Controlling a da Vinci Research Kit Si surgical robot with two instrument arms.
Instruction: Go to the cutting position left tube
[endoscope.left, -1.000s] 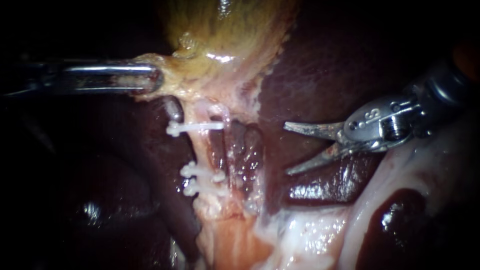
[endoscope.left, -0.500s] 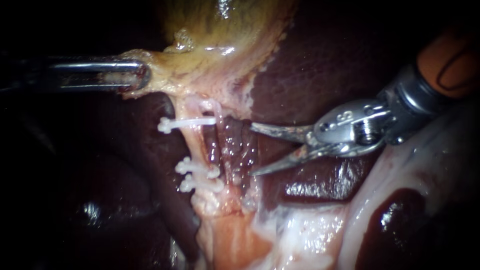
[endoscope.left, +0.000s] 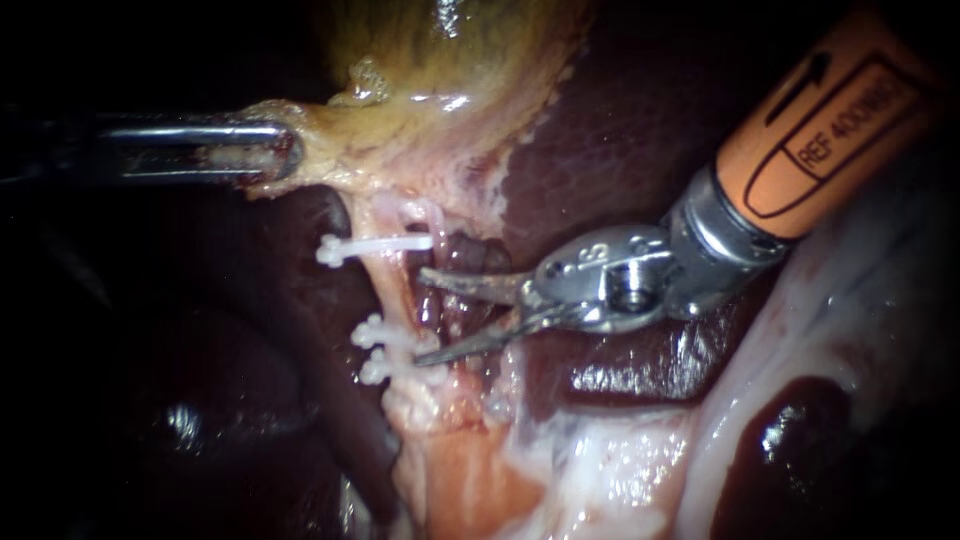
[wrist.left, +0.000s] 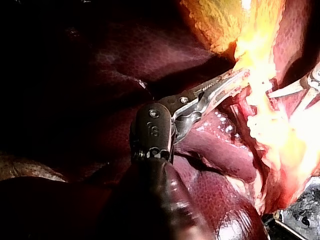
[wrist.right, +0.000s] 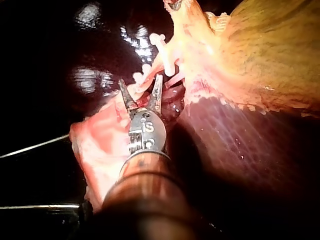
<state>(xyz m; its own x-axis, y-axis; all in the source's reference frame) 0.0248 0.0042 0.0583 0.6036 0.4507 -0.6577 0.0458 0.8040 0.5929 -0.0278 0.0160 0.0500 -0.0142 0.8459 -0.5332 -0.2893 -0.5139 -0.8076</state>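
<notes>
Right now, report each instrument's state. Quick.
Left instrument: shut on the gallbladder edge.
Right instrument: open, gripping nothing, tips at the tube between the upper clip and lower clips.

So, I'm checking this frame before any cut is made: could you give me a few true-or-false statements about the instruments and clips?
1. The right instrument has its jaws open. True.
2. The left instrument has open jaws that hold nothing. False: they are shut on the gallbladder, at its pale lower edge.
3. The left tube carries a single clip. False: an upper clip and lower clips sit on it.
4. The right instrument's tips lie level with the stretch between those clips. True.
</notes>
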